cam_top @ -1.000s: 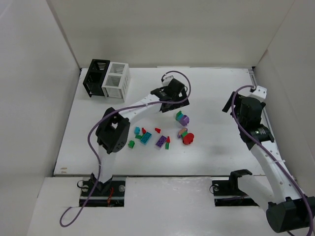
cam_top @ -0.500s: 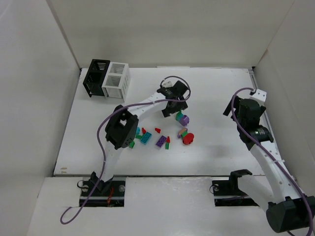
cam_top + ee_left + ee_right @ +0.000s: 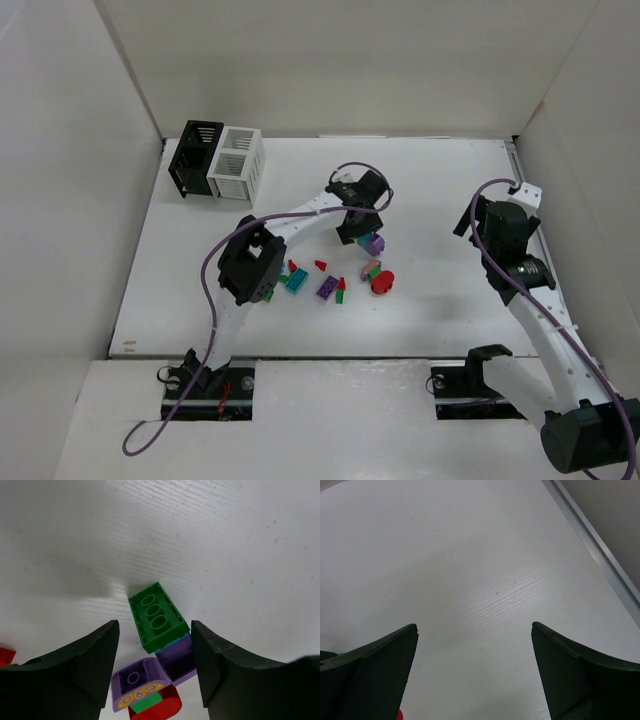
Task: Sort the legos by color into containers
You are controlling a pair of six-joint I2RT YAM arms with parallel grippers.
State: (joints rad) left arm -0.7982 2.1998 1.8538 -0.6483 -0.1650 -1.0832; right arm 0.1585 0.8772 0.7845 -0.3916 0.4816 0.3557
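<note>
The legos lie scattered mid-table: a purple brick [image 3: 374, 242], a red round piece [image 3: 381, 283], a teal brick [image 3: 296, 281], another purple brick [image 3: 326, 289] and a red wedge [image 3: 320, 265]. My left gripper [image 3: 356, 226] is open and low over the table. In the left wrist view the left gripper [image 3: 155, 627] straddles a green three-stud brick [image 3: 157, 616] joined to a purple brick [image 3: 176, 660], without touching either. A purple curved piece [image 3: 137, 682] rests on a red piece [image 3: 160, 707]. My right gripper [image 3: 482, 216] is open and empty over bare table [image 3: 475, 630].
The black bin [image 3: 197, 158] and the white bin [image 3: 238, 162] stand side by side at the back left corner. White walls enclose the table on three sides. A metal rail [image 3: 600, 555] runs along the right edge. The left arm's elbow [image 3: 250, 265] overhangs the leftmost legos.
My left gripper has moved toward me, down onto the green and purple brick, and its elbow has swung right. The right arm has shifted slightly.
</note>
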